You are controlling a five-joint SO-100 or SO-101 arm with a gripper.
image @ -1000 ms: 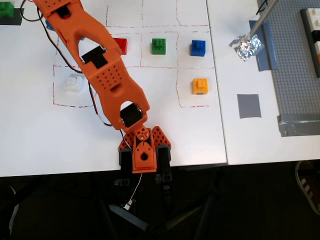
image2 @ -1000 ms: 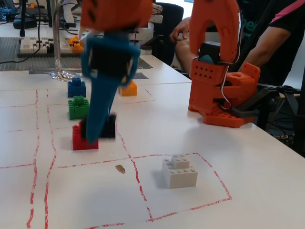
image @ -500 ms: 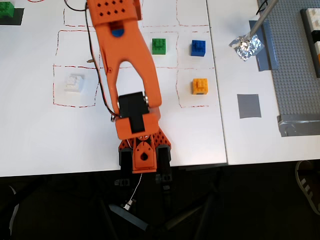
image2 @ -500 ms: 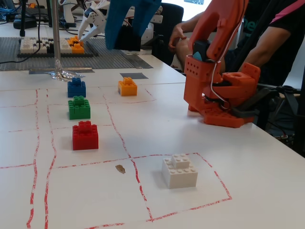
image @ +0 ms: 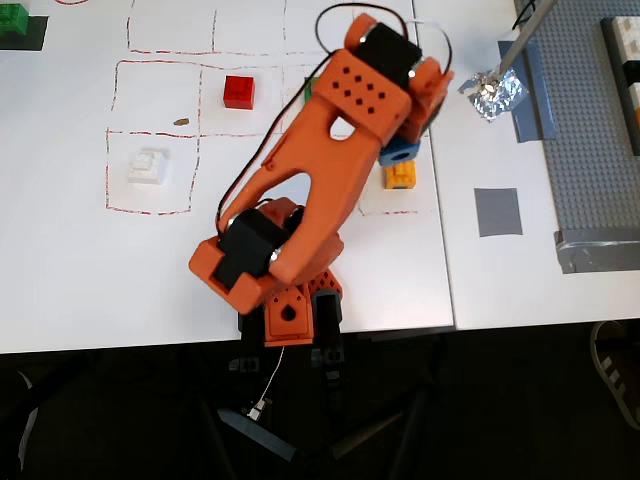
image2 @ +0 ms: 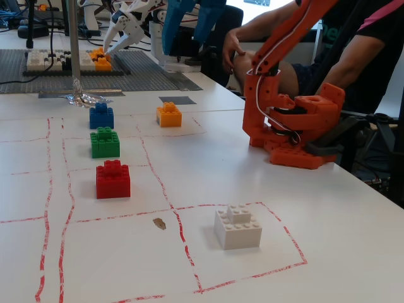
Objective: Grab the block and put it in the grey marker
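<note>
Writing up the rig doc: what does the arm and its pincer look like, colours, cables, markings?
The arm is orange printed plastic: a forked link, a perforated block with square holes, black servo bodies set in at the joints. Thin black, red and white cables loop along it. The base is orange too, with holes. The pincer has blue fingers; only part of it shows in the fixed view. No lettering visible.

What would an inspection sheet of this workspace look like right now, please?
Surface: white table with red grid lines drawn on it.
Job's things: grey marker bare; black block, nothing seen.
Clutter: red brick, white brick, green brick, blue brick, orange brick, foil, studded baseplate.
Grippers: gripper mostly hidden under the arm; jaws unreadable.
Cables: black wires looping over the arm.
Surroundings: seated person behind the arm.
</note>
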